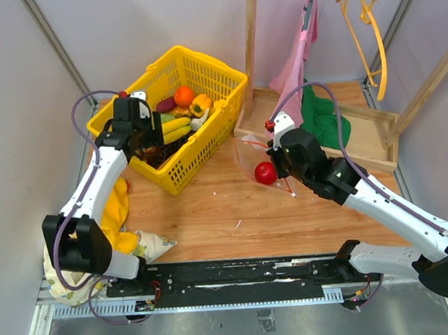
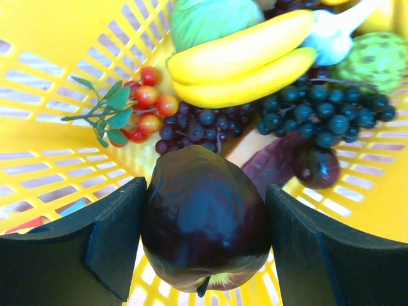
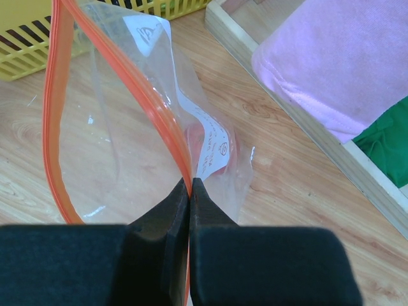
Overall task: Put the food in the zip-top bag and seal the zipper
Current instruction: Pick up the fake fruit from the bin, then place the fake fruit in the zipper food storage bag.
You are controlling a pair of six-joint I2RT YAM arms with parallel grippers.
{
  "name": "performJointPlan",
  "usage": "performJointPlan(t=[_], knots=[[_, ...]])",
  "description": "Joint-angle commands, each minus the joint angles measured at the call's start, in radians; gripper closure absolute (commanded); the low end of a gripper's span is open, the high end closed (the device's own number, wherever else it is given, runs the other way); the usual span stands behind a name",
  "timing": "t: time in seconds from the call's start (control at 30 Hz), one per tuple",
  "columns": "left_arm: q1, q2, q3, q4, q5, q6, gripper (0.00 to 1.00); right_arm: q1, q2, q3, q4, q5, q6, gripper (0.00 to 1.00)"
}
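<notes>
One arm in the basket, one on the bag.
The left arm [image 1: 100, 173] bends into the yellow basket [image 1: 196, 162], left jaws gripping a dark purple fruit [image 2: 204, 217]; its wrist view shows bananas [image 2: 242, 64] and grapes [image 2: 319, 111] just beyond. The right jaws pinch the zipper [image 3: 53, 95] of the zip-top bag [image 1: 246, 150] over the counter [image 1: 212, 215]; the overhead view shows a red apple [image 1: 265, 173] inside.

Bright, even light falls from above in all three views and leaves only soft, pale shadows on the wooden table [image 1: 212, 215]. In the left wrist view the yellow basket [image 2: 57, 76] is nearly washed out toward 9 o'clock, and the dark purple fruit [image 2: 204, 217] carries a broad, soft sheen. In the right wrist view the zip-top bag [image 3: 127, 146] shows small white glints toward 9 o'clock and looks sharp.
</notes>
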Motion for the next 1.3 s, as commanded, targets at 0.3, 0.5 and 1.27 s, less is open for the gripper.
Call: performJointPlan(t=[0.3, 0.5, 1.27], knots=[[-0.115, -0.319, -0.049, 0.154, 0.181, -0.037, 0.44, -0.017, 0.014, 0.044, -0.020, 0.027, 0.003, 0.99], [-0.174, -0.412, -0.089, 0.216, 0.325, -0.055, 0.44, -0.017, 0.014, 0.046, -0.011, 0.013, 0.007, 0.99], [-0.705, -0.402, -0.277, 0.653, 0.326, 0.044, 0.46, -0.017, 0.002, 0.041, 0.017, -0.074, 0.040, 0.99]])
